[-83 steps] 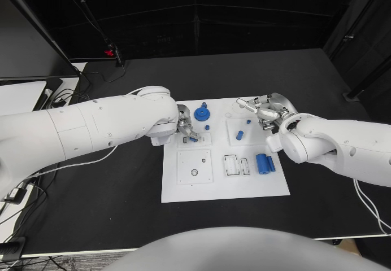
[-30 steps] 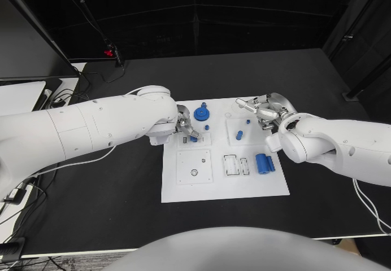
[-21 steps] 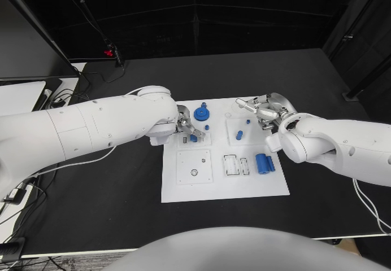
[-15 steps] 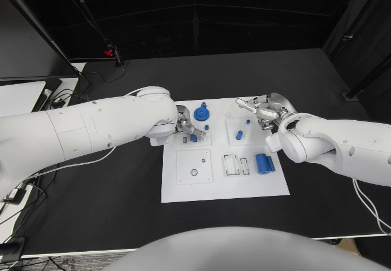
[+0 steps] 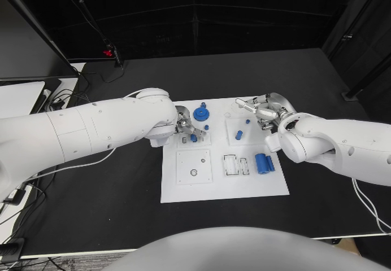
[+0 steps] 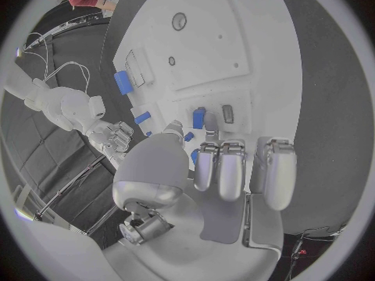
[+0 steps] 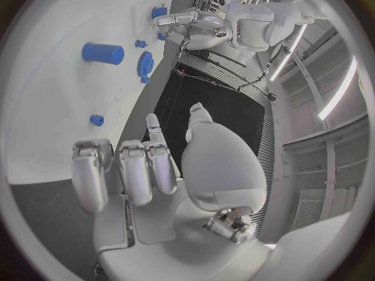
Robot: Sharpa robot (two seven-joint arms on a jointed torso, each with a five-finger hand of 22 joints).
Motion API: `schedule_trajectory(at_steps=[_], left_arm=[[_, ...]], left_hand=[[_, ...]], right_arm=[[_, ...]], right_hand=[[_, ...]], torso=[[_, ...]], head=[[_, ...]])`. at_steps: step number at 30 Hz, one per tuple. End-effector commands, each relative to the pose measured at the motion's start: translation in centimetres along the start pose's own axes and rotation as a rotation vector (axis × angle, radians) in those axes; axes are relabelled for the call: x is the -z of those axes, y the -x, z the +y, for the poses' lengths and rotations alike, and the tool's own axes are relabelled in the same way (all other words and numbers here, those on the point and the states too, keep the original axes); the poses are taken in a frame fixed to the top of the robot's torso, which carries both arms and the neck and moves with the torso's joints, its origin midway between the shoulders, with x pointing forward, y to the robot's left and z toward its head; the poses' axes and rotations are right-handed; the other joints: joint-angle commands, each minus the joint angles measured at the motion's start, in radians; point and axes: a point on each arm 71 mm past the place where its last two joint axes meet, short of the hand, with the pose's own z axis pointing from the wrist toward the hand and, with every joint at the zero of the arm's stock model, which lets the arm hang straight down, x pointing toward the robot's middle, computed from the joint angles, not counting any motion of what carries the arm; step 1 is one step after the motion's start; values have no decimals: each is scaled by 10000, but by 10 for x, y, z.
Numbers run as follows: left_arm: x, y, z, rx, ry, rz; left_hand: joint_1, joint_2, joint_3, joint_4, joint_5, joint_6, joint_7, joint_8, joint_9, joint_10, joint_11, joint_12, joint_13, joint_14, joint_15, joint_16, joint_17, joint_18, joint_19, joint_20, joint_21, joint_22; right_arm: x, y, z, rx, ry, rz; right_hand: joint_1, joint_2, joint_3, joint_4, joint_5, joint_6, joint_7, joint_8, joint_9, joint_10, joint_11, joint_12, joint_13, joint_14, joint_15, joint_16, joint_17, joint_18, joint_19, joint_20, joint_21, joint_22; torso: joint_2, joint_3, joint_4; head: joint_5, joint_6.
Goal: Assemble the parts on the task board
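The white task board (image 5: 222, 183) lies mid-table. My left hand (image 5: 186, 125) is over its upper left part, where thumb and a finger are apart around a small blue part (image 5: 193, 137) (image 6: 199, 117) at a slotted square beside a grey slot (image 6: 227, 113). A blue gear (image 5: 202, 114) (image 7: 145, 62) stands just beyond that hand. My right hand (image 5: 265, 114) hovers at the board's upper right corner, fingers apart and holding nothing. A blue peg (image 5: 239, 135) (image 7: 102, 53) lies near it, and a larger blue block (image 5: 262, 162) (image 6: 124, 82) lies further down the right side.
Another small blue piece (image 5: 206, 127) sits between the gear and the peg. Outlined slots (image 5: 235, 165) and a square with holes (image 5: 195, 166) occupy the board's middle. Black table (image 5: 106, 192) surrounds the board; cables and a white object (image 5: 20, 96) lie at the far left.
The left hand's fingers have shifted slightly, and the small blue part between them has stayed in place. The right hand has stayed put.
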Motion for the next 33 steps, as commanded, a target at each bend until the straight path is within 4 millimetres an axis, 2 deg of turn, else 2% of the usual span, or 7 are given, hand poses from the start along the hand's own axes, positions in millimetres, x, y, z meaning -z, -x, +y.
schedule_trajectory(at_steps=[1,8,17,33], left_arm=[[0,0,0,-40,23,42],[1,-1,3,-149,189,219],[2,0,3,9,70,17],[4,1,6,244,-156,-269]], left_hand=[[24,103,-65,-3,14,-33,-51,61,29,1023,-79,16,2631,1048,-98,8,2632,-65,1080,-29,31,2634],[20,140,-90,3,22,-106,-47,46,49,1023,-80,16,2631,1048,-103,8,2632,-65,1080,-37,31,2634],[11,174,-100,8,39,-124,-48,43,57,1023,-81,16,2631,1048,-105,8,2632,-65,1080,-41,31,2634],[34,234,-116,-1,131,-127,-57,55,80,1023,-89,16,2631,1048,-111,8,2632,-65,1080,-48,31,2634]], right_arm=[[0,-1,2,-15,96,71],[0,-1,1,-13,95,69],[0,-1,1,-11,88,73],[-1,0,1,-4,83,63]], right_hand=[[-4,91,-62,-24,20,-98,-4,17,12,1060,59,25,2633,1021,29,25,2635,-64,1021,46,9,2625],[-4,91,-62,-24,20,-98,-4,17,12,1060,59,25,2633,1021,29,25,2635,-64,1021,46,9,2625],[-4,91,-62,-24,20,-98,-4,17,12,1060,59,25,2633,1021,29,25,2635,-64,1021,46,9,2625],[-4,91,-62,-24,20,-98,-4,17,12,1060,59,25,2633,1021,29,25,2635,-64,1021,46,9,2625]], torso=[[-1,3,3],[-2,7,12],[1,-7,4],[0,4,3]], head=[[2,0],[2,0],[1,0],[4,0]])
